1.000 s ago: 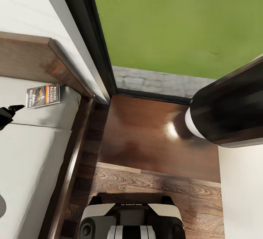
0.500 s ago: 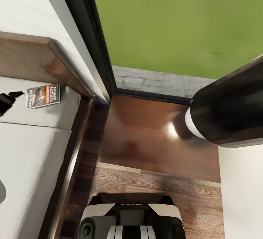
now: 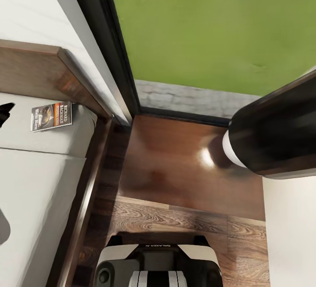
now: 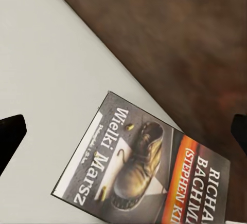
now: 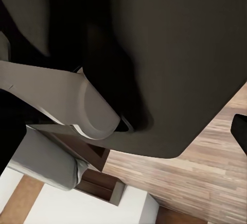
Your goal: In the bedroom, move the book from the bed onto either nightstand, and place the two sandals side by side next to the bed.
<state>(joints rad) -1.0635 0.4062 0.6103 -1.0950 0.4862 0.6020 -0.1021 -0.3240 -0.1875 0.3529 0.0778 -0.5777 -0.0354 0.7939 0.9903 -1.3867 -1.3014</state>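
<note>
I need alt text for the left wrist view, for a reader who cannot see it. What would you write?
A paperback book, its cover showing a worn boot and an orange band, lies flat on the off-white mattress near the dark wooden bed frame. The left gripper is open, with one dark fingertip at each side edge.

Small dark paperback book [image 4: 149,170] with boot picture: white "Wielki Marsz", "RICHA… BACHMA…" cut off, orange band "(STEPHEN KI…". Robot's white base [image 3: 158,256]: "GALAXEA", upside down, small.
</note>
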